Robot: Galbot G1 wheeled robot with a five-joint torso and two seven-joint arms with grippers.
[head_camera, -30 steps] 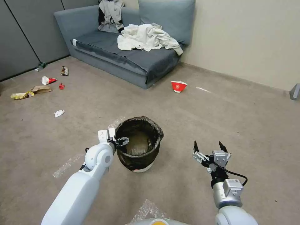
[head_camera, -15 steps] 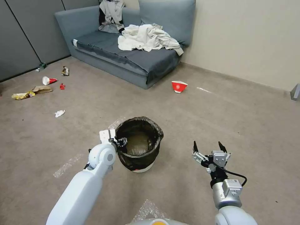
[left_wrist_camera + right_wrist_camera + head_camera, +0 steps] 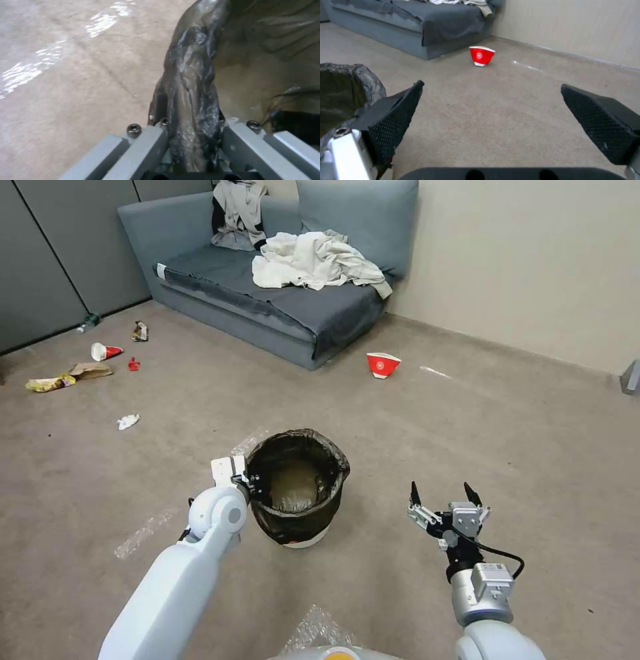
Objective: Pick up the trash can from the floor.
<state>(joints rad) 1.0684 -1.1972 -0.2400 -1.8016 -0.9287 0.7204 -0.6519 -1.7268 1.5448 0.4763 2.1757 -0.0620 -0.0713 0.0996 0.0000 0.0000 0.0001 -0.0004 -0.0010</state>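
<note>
Gripping the near-left rim of the trash can [image 3: 298, 487], the left gripper [image 3: 252, 488] is the working tool in the head view; the bin stands upright on the floor [image 3: 413, 447], not yet lifted. The right gripper [image 3: 445, 499] hangs to the bin's right, well apart from it, its 2 fingers spread wide and holding nothing. Judgement: the lift should go straight up and slowly, since a one-sided rim hold on slick plastic could let the bin tilt or the bag [image 3: 333, 463] slide off.

From the left wrist view, the folded bag [image 3: 190, 82] over the rim runs between the 2 grey fingers [image 3: 140, 150], which are closed narrow against it, 1 outside the wall and 1 inside. Whether the hard rim under the plastic is caught, or the bag alone, I cannot tell; that should be proved by a small test rise before committing.

In the right wrist view, the black mesh-faced pads [image 3: 400, 120] stand far apart, with the bin's bagged edge [image 3: 360, 75] beside 1 of them.

Surface and room: beige short-pile carpet with pale tape marks [image 3: 143, 532]. A red-and-white paper bowl [image 3: 382, 364] lies near a grey sofa [image 3: 267, 293] heaped with pale clothing [image 3: 313, 260]. Scattered litter [image 3: 67, 375] lies far left, clear of the lift path.
</note>
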